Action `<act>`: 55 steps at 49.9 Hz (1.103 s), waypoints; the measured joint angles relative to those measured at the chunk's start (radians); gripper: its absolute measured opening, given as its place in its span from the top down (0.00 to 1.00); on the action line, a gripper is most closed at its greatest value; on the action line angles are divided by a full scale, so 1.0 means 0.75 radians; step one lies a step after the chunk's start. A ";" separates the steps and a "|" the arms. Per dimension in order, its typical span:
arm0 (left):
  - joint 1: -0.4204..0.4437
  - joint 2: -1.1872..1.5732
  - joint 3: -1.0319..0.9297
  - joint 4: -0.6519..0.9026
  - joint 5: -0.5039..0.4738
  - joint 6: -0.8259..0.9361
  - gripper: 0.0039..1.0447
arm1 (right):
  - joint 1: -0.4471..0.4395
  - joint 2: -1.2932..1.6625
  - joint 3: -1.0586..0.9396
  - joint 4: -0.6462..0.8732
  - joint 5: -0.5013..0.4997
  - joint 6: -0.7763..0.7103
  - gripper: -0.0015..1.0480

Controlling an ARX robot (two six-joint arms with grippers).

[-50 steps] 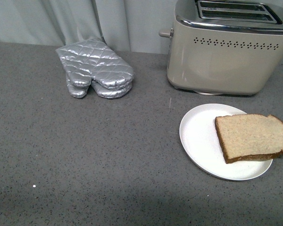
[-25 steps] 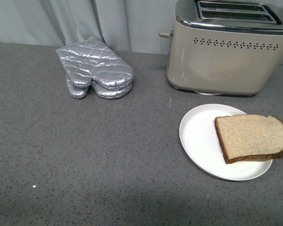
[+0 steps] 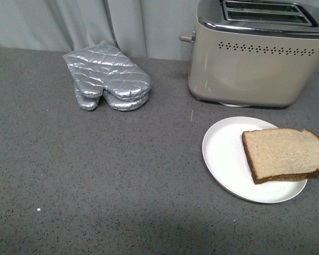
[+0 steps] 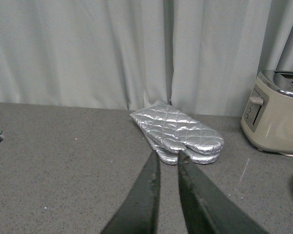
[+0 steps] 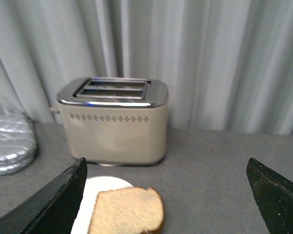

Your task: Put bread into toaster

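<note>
toaster (image 3: 250, 69) top and right end past the front view's edge

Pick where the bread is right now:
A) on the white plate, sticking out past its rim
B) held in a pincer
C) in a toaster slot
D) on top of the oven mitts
A: the bread lies flat on the plate with its right side past the rim, in front of the toaster, whose slots show no slice.

Speckled dark grey countertop (image 3: 95, 175) backed by pale grey pleated curtain (image 3: 69, 24), evenly lit
</note>
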 joint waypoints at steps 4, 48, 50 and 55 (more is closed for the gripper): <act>0.000 -0.001 0.000 0.000 0.000 0.000 0.71 | -0.061 0.263 0.057 0.023 0.024 -0.103 0.10; 0.000 -0.002 0.000 0.000 0.001 0.003 0.06 | -0.280 2.618 1.011 0.213 -0.680 0.147 0.10; 0.000 -0.002 0.000 0.000 0.000 0.003 0.06 | -0.267 2.654 1.035 0.217 -0.671 0.178 0.10; 0.000 -0.002 0.000 0.000 0.000 0.003 0.06 | -0.246 2.701 1.072 0.210 -0.642 0.210 0.26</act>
